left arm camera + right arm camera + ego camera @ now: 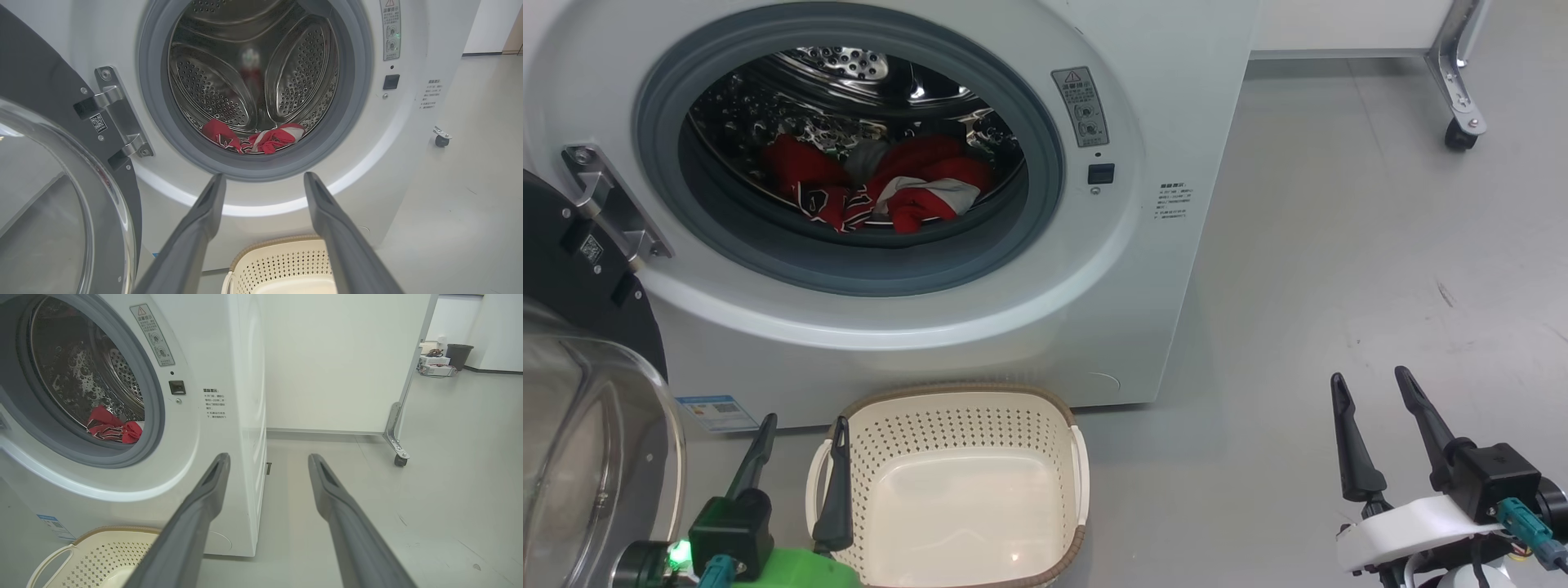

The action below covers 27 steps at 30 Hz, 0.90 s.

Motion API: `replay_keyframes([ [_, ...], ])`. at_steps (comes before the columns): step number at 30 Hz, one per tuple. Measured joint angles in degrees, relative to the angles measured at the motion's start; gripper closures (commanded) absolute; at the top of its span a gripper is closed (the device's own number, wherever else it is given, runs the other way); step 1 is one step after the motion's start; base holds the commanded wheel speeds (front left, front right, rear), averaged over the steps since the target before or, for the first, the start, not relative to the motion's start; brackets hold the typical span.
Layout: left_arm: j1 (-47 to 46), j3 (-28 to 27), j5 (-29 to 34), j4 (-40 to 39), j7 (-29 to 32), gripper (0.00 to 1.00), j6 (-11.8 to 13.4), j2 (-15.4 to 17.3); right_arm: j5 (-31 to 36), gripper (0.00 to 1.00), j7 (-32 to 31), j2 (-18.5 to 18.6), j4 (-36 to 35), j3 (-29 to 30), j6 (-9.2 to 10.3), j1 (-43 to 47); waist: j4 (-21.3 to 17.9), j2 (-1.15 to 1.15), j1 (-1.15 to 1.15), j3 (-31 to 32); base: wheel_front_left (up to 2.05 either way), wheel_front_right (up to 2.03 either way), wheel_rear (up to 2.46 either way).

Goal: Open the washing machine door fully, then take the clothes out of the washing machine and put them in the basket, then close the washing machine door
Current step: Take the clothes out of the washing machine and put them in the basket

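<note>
Head view. The left gripper [805, 419] has its 2 fingers spread wide with nothing between them. Its right finger overlaps the near-left rim of the basket [964, 392], which stands on the grey floor [1339, 286] at the foot of the washing machine [1176, 122]. The right gripper [1370, 376] is spread just as wide, holds nothing, and hangs over bare floor well to the right of the basket. The washing machine door [572, 278] is swung out to the left of the left gripper, its glass bowl close beside that arm. The clothes [915, 192] lie in a red heap low in the drum [849, 61], ahead of the left gripper.

Left wrist view. I look straight into the drum past the 2 parted fingers. The clothes sit just beyond the grey seal [261, 171], above the fingertips. The door and its steel hinge [118, 114] are to the left, the basket below and between the fingers.

Right wrist view. The fingers point at floor beside the machine's right flank. A white partition [339, 363] on a caster [400, 460] closes the room ahead, and a dark bin [458, 355] stands far off to the right.
</note>
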<state>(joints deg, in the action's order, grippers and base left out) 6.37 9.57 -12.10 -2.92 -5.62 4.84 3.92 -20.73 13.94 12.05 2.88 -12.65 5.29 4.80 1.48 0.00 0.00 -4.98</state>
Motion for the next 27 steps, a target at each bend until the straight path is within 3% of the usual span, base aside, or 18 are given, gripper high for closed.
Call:
replay_keyframes([
  [27, -0.46, 0.03, -0.08, 0.27, 0.01, 0.0, 0.49, -0.07, 0.0, 0.0, 0.01, 0.09, -0.33, -0.22, -0.44, -0.43, 0.03, 0.0, 0.0, -1.1, 0.01, -0.01, 0.0],
])
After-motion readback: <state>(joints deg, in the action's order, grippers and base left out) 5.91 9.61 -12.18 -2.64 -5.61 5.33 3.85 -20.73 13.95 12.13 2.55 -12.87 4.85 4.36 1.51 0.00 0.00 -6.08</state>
